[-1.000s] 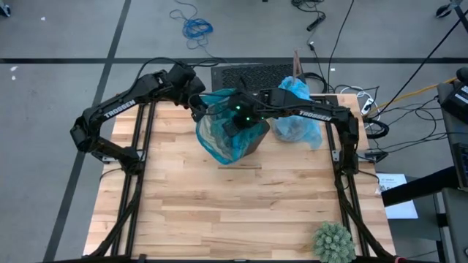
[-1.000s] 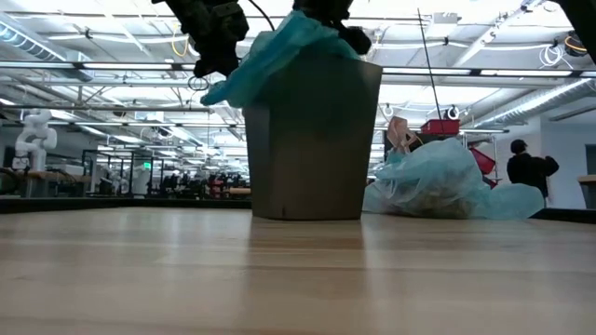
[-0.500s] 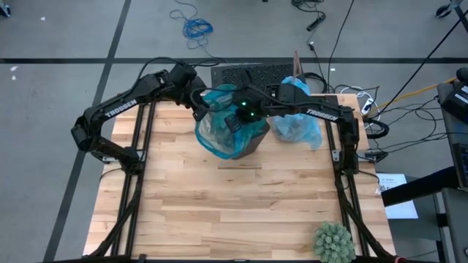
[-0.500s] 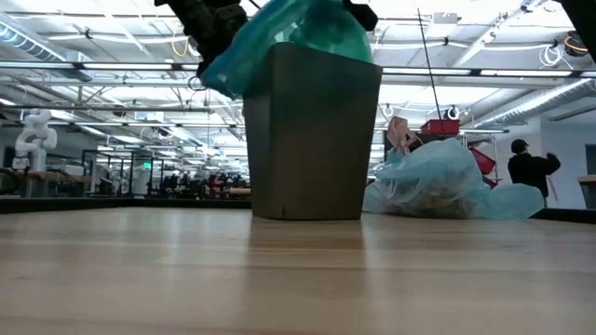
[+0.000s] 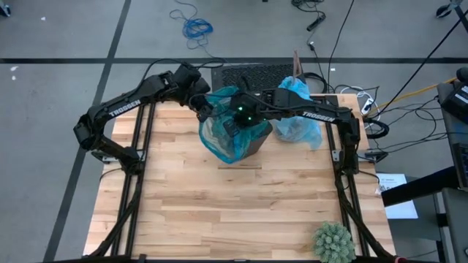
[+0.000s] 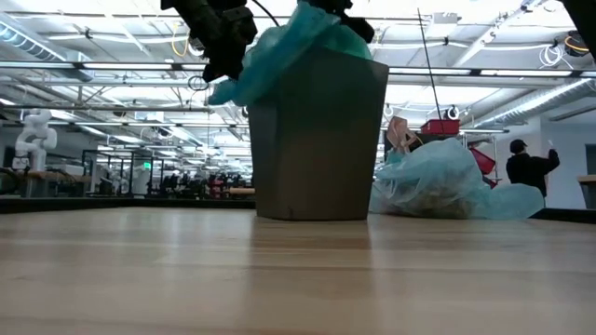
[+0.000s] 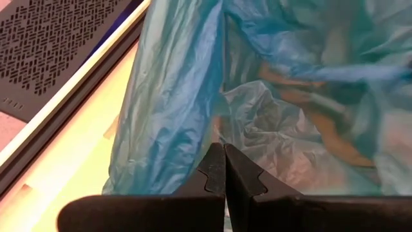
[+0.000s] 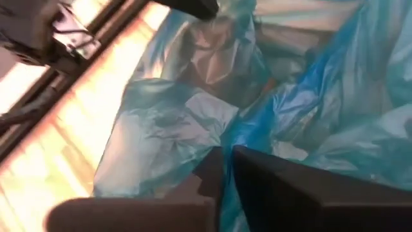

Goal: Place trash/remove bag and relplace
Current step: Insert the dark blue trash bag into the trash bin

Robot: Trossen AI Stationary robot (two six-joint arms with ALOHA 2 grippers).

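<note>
Bag (image 5: 223, 139) drapes over the bin (image 6: 317, 140); left gripper (image 7: 224, 169) and right gripper (image 8: 226, 169) each pinch its plastic, jaws nearly closed.

Both arms reach inward, meeting at the table's far middle. Left gripper (image 7: 224, 169) fingers pressed together. Right gripper (image 8: 226, 169) fingers nearly together, pinching plastic film.

Two bags (image 5: 227, 135) (image 5: 296, 117), one bin (image 6: 319, 140)

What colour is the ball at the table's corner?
Pale green and spiky, clearest in the high view.
</note>
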